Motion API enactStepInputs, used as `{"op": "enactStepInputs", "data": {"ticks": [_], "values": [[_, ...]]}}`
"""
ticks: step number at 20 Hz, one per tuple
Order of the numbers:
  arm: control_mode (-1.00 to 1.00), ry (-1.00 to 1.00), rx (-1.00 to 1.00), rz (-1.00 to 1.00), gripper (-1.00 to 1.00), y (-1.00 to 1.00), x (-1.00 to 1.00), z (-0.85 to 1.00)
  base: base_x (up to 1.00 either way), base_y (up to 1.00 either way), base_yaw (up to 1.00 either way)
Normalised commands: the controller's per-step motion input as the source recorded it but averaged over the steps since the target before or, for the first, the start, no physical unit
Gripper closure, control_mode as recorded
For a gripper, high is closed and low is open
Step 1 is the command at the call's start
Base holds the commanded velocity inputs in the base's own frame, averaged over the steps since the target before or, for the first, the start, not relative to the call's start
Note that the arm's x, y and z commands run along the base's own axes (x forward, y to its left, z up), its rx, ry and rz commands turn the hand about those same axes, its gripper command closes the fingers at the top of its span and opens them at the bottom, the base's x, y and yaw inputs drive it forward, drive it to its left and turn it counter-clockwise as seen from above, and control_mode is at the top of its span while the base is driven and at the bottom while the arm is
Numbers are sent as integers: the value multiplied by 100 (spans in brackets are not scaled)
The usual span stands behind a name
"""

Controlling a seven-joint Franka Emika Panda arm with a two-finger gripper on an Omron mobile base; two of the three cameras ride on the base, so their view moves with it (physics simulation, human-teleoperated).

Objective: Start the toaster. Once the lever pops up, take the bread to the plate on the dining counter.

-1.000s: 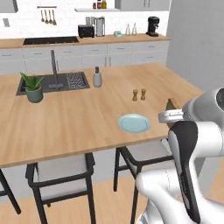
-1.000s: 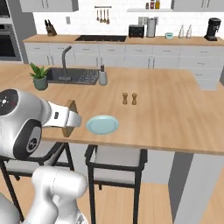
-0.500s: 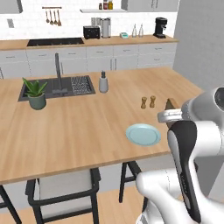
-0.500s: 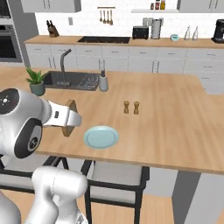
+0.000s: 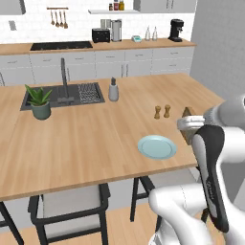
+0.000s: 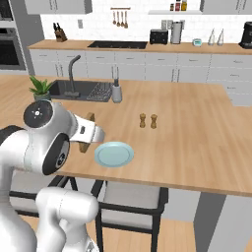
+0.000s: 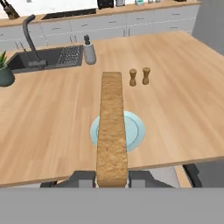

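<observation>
Between the gripper's (image 7: 112, 178) two fingers: the bread (image 7: 112, 131), one slice held edge-on, jaws clamped on its near end, the slice reaching forward from the hand.

Beyond and below the bread's far end: the plate (image 7: 134, 130), flat on the dining counter (image 7: 52, 122), partly hidden behind the slice in the hand view.

Change from the earlier frames: both base views have shifted as a whole, so the base has driven; the plate now sits closer to the arm and lower in the picture. The grip on the bread is unchanged.

Past the plate: two small wooden shakers (image 7: 139, 76), side by side and upright. Farther off and to the left of the gripper: a grey dispenser bottle (image 7: 89, 53), a dark sink (image 7: 41, 59) with tap, a potted plant (image 5: 39, 102).

Far wall, well apart from the gripper: the toaster (image 5: 100, 35) on the back worktop, beside a steel canister (image 5: 116, 30); a black coffee machine (image 5: 176, 29) farther right.

View differences: the base views show the bread (image 5: 189, 129) (image 6: 88, 132) by a brown edge beside the white wrist, just short of the plate (image 5: 157, 146) (image 6: 113, 154); the hand view alone shows the slice's full length and its overlap with the plate.
</observation>
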Motion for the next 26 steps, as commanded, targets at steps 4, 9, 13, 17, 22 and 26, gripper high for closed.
{"op": "enactStepInputs", "data": {"ticks": [4,9,13,17,22,26], "values": [[-100,16,31,17,100,-47,100,-57,0,0,0],[-100,18,26,6,100,-24,100,-58,0,0,0],[-100,18,15,0,100,0,93,-31,0,0,0],[-100,13,7,0,100,0,89,-40,0,0,0],[-100,1,0,0,100,0,62,-74,0,0,0],[-100,0,3,0,100,0,69,-67,0,0,0]]}}
